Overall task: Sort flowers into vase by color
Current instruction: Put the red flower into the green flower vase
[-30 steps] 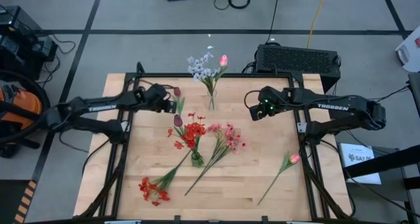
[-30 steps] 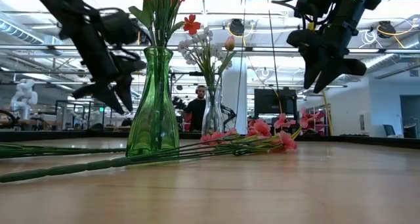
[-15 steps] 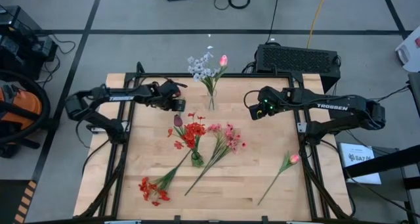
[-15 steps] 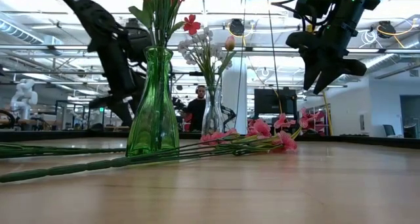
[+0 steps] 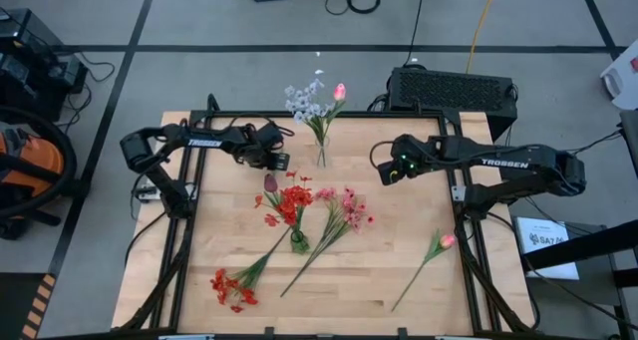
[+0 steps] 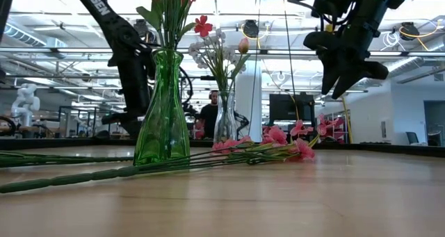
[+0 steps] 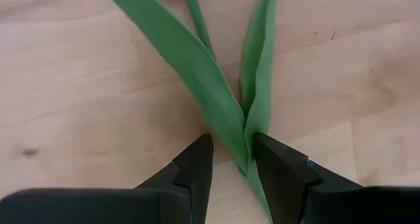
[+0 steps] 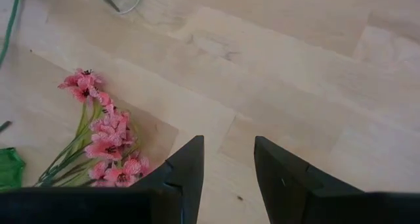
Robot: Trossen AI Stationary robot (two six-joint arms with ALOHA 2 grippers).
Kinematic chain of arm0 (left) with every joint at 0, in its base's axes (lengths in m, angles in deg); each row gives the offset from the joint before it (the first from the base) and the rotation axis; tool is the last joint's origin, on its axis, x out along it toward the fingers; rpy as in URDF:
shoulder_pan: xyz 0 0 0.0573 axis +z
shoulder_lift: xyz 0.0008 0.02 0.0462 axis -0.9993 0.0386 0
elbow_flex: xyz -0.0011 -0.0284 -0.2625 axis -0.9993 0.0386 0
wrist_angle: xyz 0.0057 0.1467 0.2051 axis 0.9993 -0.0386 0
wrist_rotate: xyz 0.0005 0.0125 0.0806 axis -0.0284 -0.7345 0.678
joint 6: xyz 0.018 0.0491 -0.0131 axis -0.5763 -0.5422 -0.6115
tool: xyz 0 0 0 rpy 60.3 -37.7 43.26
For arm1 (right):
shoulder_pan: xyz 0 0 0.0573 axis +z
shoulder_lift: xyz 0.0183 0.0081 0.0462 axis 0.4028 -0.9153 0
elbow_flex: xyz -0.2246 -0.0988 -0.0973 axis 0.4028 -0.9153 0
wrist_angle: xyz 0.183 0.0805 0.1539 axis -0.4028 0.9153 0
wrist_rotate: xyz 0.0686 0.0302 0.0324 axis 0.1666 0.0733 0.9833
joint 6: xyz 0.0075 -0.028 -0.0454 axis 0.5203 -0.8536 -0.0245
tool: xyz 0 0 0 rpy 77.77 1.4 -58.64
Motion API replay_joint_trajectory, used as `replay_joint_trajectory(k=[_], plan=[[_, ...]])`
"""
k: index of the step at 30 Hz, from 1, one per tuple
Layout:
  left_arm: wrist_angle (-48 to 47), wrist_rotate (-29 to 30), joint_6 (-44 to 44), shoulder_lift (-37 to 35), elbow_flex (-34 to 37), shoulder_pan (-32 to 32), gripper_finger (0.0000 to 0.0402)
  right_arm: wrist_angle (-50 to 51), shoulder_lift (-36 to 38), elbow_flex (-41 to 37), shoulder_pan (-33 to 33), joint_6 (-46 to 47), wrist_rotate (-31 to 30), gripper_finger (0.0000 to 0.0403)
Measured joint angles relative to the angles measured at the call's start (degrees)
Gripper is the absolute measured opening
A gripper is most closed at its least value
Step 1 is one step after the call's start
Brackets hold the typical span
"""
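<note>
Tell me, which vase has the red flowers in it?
The green vase in the table's middle holds the red flowers. The clear vase behind it holds whitish ones instead.

Scene is evenly lit from overhead; ceiling lights are blown out in low view, foreground tabletop is blurred.

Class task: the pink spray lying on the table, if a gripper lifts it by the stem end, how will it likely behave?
The pink spray probably droops: its stems look long and thin, with blooms bunched at one end. Likely light, being slender. Its several stems may splay or slip apart, since nothing visibly binds them.
</note>
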Motion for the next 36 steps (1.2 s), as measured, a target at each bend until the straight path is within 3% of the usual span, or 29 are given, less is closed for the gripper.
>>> replay_joint_trajectory(k=[5, 11, 18, 22, 27, 36], plan=[[-1.3, 0.2, -3.2, 0.2, 0.0, 0.0, 0.0106, 0.0, 0.0, 0.0, 1.6, 1.0, -2.6, 0.0125], [-4.0, 0.8, -5.2, -2.6, 0.3, 0.3, 0.0015, 0.4, 0.0, 0.0, 3.5, 1.4, -2.0, 0.0125], [-11.9, 2.0, -5.5, -12.2, 0.5, -1.5, 0.0004, 8.0, 0.1, -0.7, 9.0, 6.0, -1.8, 0.0125], [-14.1, 6.5, -2.2, -22.3, 0.5, -6.6, 0.0003, 4.9, 1.0, -5.1, 14.1, 9.8, -1.7, 0.0125], [-14.5, 13.0, 3.4, -35.4, 0.5, -15.2, 0.0002, -7.8, 4.0, -12.4, 21.6, 14.9, -0.4, 0.0125], [-13.7, 31.4, 8.1, -53.6, 0.4, -32.5, 0.0001, -24.4, 7.7, -20.6, 31.2, 19.5, 0.9, 0.0125]])
